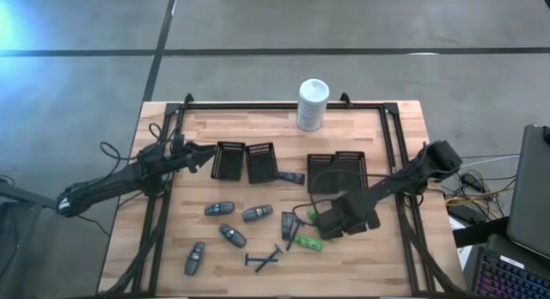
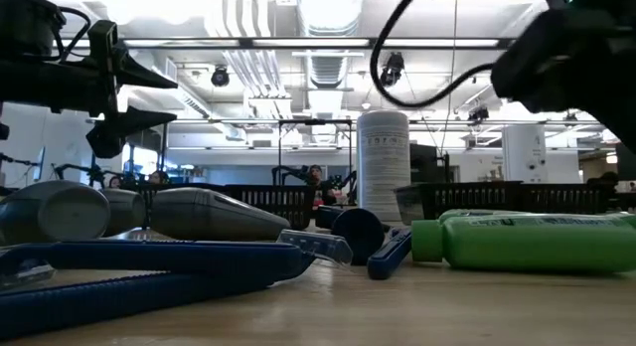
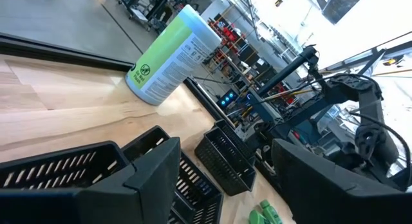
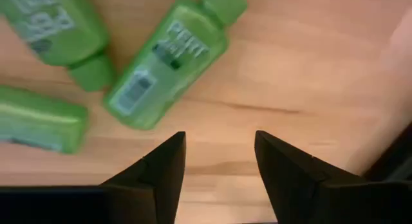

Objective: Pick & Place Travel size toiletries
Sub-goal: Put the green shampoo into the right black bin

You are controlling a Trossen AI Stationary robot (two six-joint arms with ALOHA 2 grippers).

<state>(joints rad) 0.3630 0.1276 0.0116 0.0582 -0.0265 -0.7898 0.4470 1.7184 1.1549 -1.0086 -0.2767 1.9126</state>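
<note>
- While the left end effector (image 1: 204, 155) waited parted by the black slotted trays (image 1: 244, 161), the right end effector (image 1: 320, 223) hung low, angled inward.
- Its fingers (image 4: 164, 166) stood apart, empty, just above the bright green little plastic bottles (image 4: 166, 62) lying on the wooden tabletop (image 1: 361, 265).

- Four black slotted trays (image 1: 229, 160), set in two pairs on the table.
- One white cylindrical container (image 1: 313, 104).
- Four grey oval bottles (image 1: 220, 209).
- Three green bottles (image 4: 168, 62), counted in the right wrist view.
- Two blue razors (image 1: 264, 260) clearly seen; a further small blue piece is unclear.
</note>
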